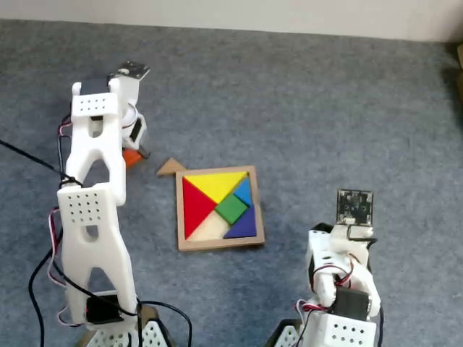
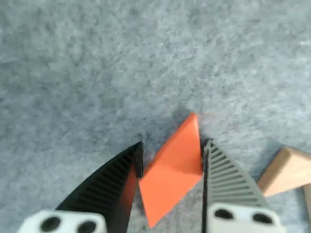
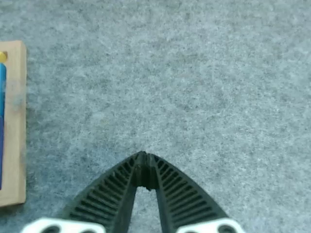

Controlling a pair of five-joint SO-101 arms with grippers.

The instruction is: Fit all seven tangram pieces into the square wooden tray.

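Five pieces sit in the tray (image 1: 217,246) at centre frame. My left end effector (image 2: 172,145) is part open around the orange piece (image 2: 172,179) at upper left. The wooden triangle (image 1: 170,167) lies just outside the tray. Both need placing. My right end effector (image 3: 144,156) is closed and empty.

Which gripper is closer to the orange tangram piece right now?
Left. The left gripper has the orange tangram piece between its fingers; the right gripper is over carpet, beyond the wooden tray.

Left end effector (image 2: 173,144) is part open around the orange piece (image 2: 170,182); right end effector (image 3: 145,156) sits closed.
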